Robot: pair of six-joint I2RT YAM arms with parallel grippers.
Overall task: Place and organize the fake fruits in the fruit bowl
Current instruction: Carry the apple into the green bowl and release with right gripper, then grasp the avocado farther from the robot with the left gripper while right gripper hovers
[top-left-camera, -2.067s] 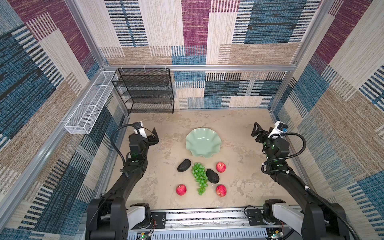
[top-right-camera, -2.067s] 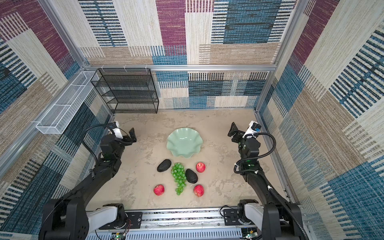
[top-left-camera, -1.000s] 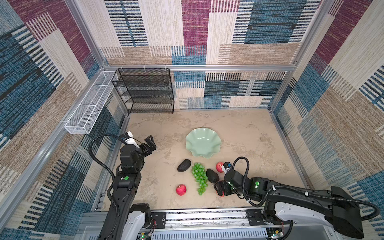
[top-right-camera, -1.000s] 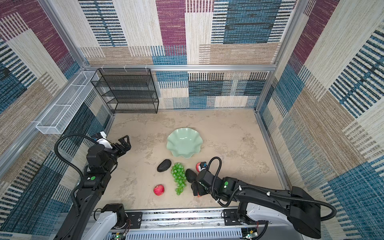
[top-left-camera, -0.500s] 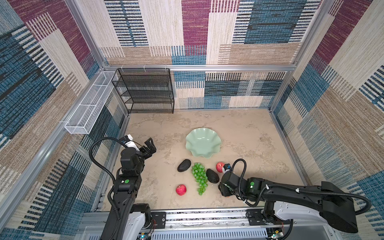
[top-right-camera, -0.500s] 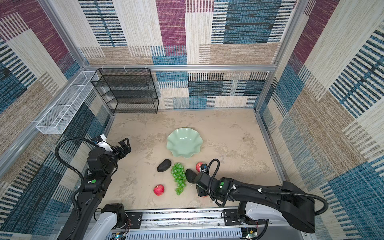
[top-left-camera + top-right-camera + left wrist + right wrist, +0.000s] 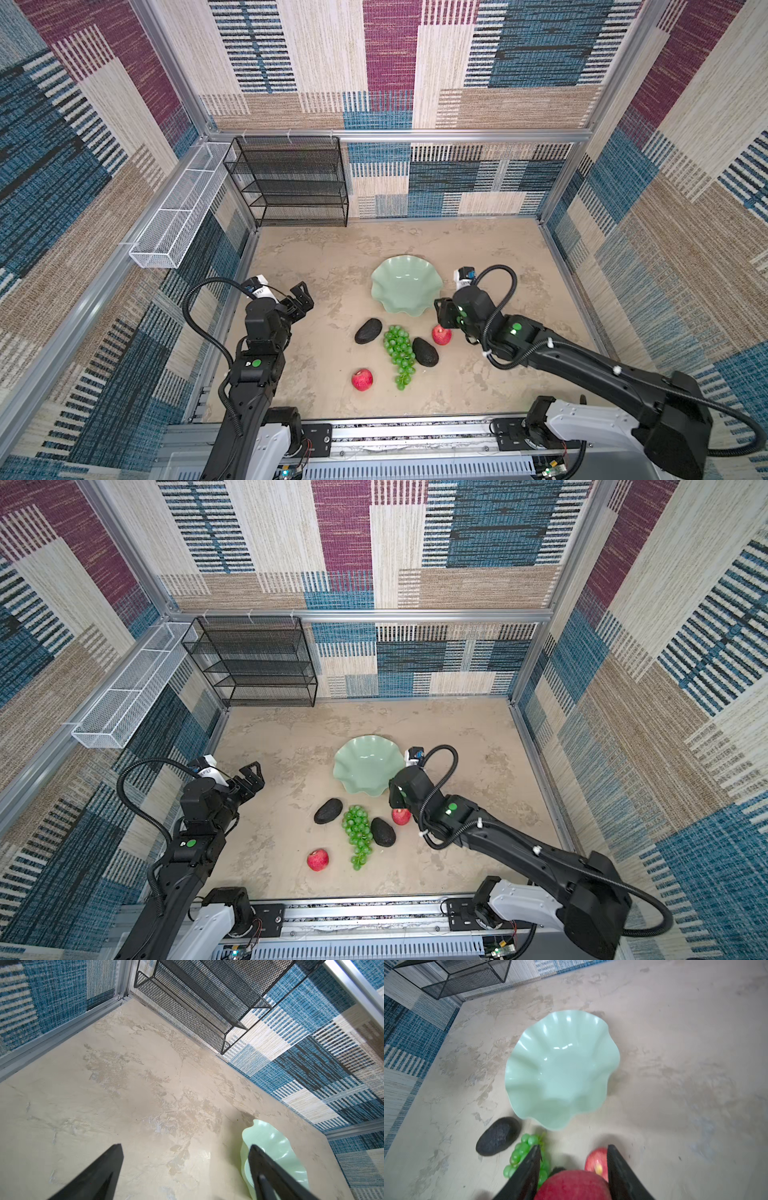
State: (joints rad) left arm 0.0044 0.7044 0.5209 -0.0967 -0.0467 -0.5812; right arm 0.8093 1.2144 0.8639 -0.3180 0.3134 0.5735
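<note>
The pale green fruit bowl [image 7: 405, 286] [image 7: 368, 766] [image 7: 562, 1070] sits mid-table with nothing in it. My right gripper [image 7: 574, 1147] is shut on a red apple [image 7: 572, 1185], held above the table just short of the bowl's near rim. In both top views the wrist hides that apple. Below it lie another apple [image 7: 441, 335] [image 7: 596, 1161], the green grapes [image 7: 400, 353] [image 7: 521, 1151] and two dark avocados [image 7: 368, 331] [image 7: 425, 351]. A third apple [image 7: 362, 379] lies nearer the front. My left gripper [image 7: 302, 297] [image 7: 185, 1145] hangs open at the left, holding nothing.
A black mesh shelf rack [image 7: 291, 183] stands in the back left corner. A white wire basket [image 7: 178, 212] hangs on the left wall. Aluminium frame rails and patterned walls close in the table on three sides.
My right gripper closed on the front right apple, lifted it and carried it back towards the bowl. The left arm moved a short way.
</note>
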